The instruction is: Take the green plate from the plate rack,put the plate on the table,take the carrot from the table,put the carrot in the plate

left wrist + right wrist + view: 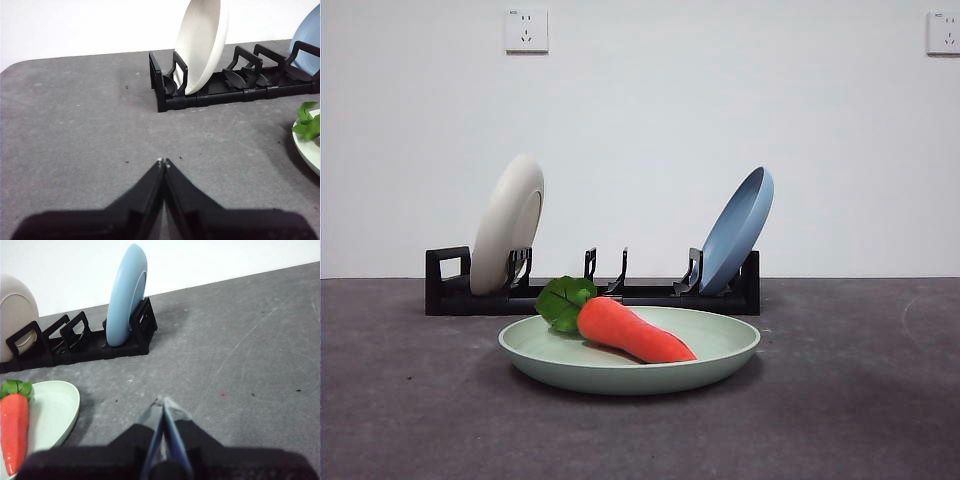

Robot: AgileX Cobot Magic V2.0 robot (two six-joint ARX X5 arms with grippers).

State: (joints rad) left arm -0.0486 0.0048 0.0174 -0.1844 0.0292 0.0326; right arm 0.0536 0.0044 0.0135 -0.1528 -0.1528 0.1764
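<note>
Left hand (163,162) is closed, empty, hanging low over bare counter (80,130), well apart from the rack. Rack (620,296) sits at the back of the counter: cream plate (508,222) upright in a slot by the loop-handle end, middle slots empty, blue plate (738,228) leaning at the other end. Green plate (720,352) lies flat on the counter just in front of the rack. Carrot (632,330) lies in it, leaves toward the rack, tip pointing front-right. Right hand (163,402) is closed, empty, low over the counter beside the green plate.
</note>
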